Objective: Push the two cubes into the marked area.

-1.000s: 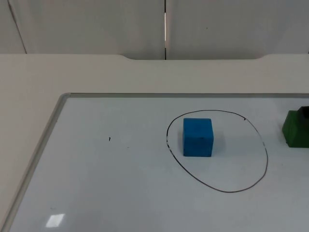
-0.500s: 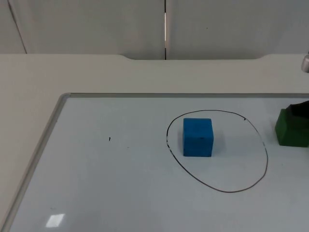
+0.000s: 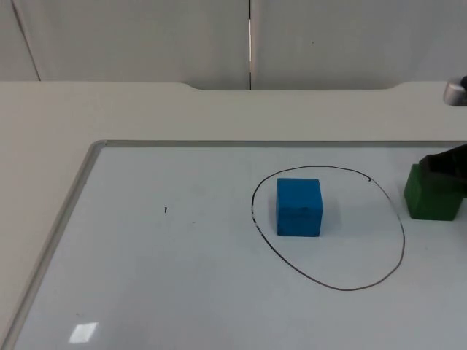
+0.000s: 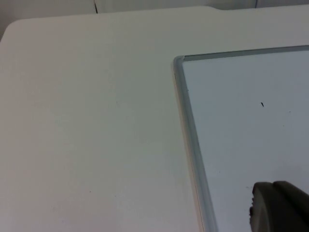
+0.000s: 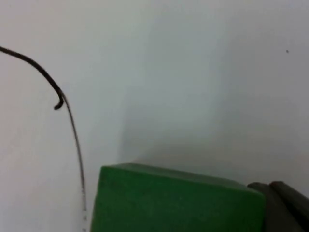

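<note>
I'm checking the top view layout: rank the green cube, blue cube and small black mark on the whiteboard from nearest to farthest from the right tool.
1. Green cube, touching the right tool.
2. Blue cube, inside the drawn circle.
3. Small black mark, far left.

The surface [image 3: 146, 109] is pale cream and ends at a grey wall. A whiteboard [image 3: 182, 277] with a thin metal edge lies flat on it. A black ring [image 3: 400, 226] is drawn on the board. A blue cube [image 3: 299, 207] sits inside the ring, well away from the right pincer [image 3: 454, 166]. A green cube [image 3: 432, 192] sits on the board right against that pincer, just outside the ring's line. The left pincer [image 4: 277, 208] hangs over the board's near edge, far from both cubes.
</note>
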Robot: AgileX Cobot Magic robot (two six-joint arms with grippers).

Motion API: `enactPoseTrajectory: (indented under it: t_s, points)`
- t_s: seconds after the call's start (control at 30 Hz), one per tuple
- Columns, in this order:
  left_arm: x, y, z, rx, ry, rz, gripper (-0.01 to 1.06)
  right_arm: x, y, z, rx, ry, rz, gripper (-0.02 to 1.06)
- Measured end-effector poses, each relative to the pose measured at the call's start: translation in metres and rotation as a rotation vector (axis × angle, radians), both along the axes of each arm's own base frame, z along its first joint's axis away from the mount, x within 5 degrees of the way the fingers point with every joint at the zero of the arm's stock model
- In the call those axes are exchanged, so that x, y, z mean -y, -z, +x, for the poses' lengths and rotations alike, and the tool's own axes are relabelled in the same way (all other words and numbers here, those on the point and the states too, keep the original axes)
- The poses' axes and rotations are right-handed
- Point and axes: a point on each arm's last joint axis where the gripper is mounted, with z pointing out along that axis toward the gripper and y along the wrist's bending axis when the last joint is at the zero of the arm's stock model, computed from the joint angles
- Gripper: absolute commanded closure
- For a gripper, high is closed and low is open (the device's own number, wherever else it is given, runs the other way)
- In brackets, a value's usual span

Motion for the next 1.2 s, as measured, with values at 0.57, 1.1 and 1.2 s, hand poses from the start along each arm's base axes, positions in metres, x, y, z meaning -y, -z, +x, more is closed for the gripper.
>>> enactPoseTrajectory:
  t_s: [0.57,1.1,1.2]
  points:
    - [0.000,0.000,0.000,0.000,0.001,0.001,1.05,-0.019,-0.003,0.002,0.068,-0.047,0.014,1.05]
    - [0.000,0.000,0.000,0.000,0.001,0.001,1.05,-0.020,-0.006,0.006,0.120,-0.001,0.053,1.05]
    - [0.000,0.000,0.000,0.000,0.001,0.001,1.05,-0.020,-0.006,0.007,0.121,0.005,0.057,1.05]
